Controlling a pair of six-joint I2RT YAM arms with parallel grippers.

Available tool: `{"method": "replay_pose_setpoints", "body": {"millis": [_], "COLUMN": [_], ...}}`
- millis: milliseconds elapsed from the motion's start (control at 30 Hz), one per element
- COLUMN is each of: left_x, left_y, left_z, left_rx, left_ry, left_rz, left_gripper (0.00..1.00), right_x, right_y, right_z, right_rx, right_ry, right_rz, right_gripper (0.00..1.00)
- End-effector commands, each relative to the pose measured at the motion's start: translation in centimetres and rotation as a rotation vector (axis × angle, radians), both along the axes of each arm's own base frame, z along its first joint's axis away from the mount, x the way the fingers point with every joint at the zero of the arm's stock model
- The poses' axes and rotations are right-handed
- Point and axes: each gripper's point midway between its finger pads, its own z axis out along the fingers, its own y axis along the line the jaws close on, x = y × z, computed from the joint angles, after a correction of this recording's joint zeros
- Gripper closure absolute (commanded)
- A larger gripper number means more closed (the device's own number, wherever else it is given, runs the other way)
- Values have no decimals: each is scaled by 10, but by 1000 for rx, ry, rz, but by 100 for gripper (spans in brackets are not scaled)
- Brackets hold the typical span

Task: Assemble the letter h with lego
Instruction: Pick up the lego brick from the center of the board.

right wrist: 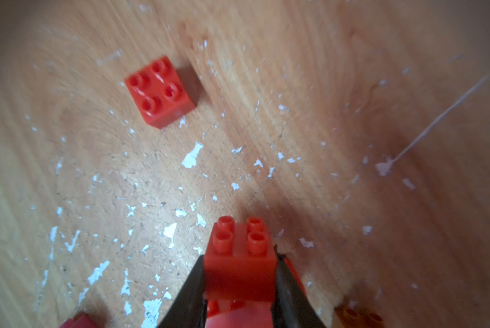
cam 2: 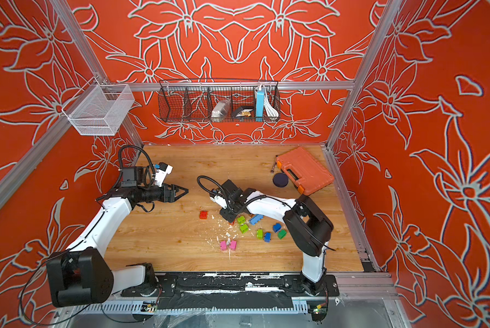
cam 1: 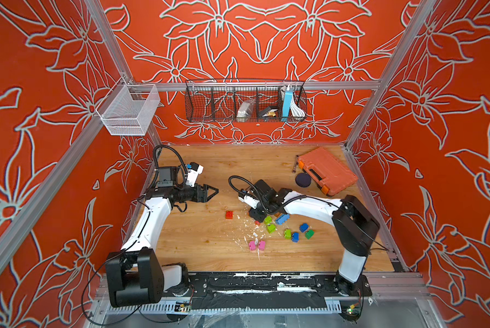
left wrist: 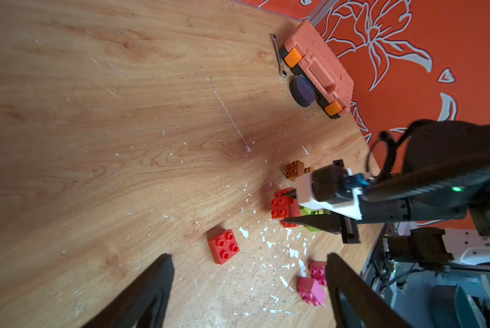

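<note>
So the right gripper point(right wrist: 239, 257) was clamped on a red 2x2 brick point(right wrist: 239, 272), one finger pressed against each side, with the studs pointing toward the lone red brick point(right wrist: 160, 91). That one sat flat and by itself on the wooden table point(cam 1: 209, 250), so I'll use it as my reference. The clamped brick was near it but not touching, on its right-arm side. There was more red right under the clamped one, but honestly I couldn't tell if that was another brick stuck on or just lying there. A brown brick point(left wrist: 294, 169) sat just past the gripper, further from the lone one. The rest of the lego was scattered further out on that same side: three lime green bricks point(cam 1: 271, 228), a long blue brick point(cam 1: 282, 219), two small blue bricks point(cam 1: 303, 227) and a dark green brick point(cam 1: 309, 234). Two pink bricks point(cam 1: 252, 246) lay side by side, closer to the robot's base than the lone brick, with white flecks point(cam 1: 245, 237) on the wood in between. The left gripper point(cam 1: 214, 190) hung on the lone brick's opposite side, well apart, fingers spread wide with nothing in them. The orange tool case point(cam 1: 326, 170) was way off in the back corner, with a dark round disc point(cam 1: 303, 180) just beside it.
</note>
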Motion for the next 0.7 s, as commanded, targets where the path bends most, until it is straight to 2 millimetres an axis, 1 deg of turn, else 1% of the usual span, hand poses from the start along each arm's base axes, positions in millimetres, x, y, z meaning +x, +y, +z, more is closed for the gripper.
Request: {"method": "replay_pose_setpoints", "body": {"millis": [0,133,233,367,467,533,667], "left_x": [-5,-21,-29,-31,-32,-36,-37], "left_y": [-29,-72,-95,-110,-120,-127,-136], "left_z": [5,-9,-10,-6,-2,-1,-2], "left_rx": [-89,-74,-109,-149,-150,-151,-149], "left_ry": [113,280,413,477,490,497,504], "left_rz": [-38,-182,-257,-299,-336,-365,-384], "left_gripper": [13,15,16,18,22,26,36], "right_x": [16,11,8,-3,-3,-5,-9], "right_y": [18,21,18,21,19,19,19], "right_z": [51,80,97,109,114,117,115], "right_rx": [179,305,383,429,425,437,448], "right_ry": [-190,-286,-362,-393,-410,-419,-418], "right_rz": [20,52,62,130,126,135,145], "right_gripper": [69,69,69,69,69,69,70]}}
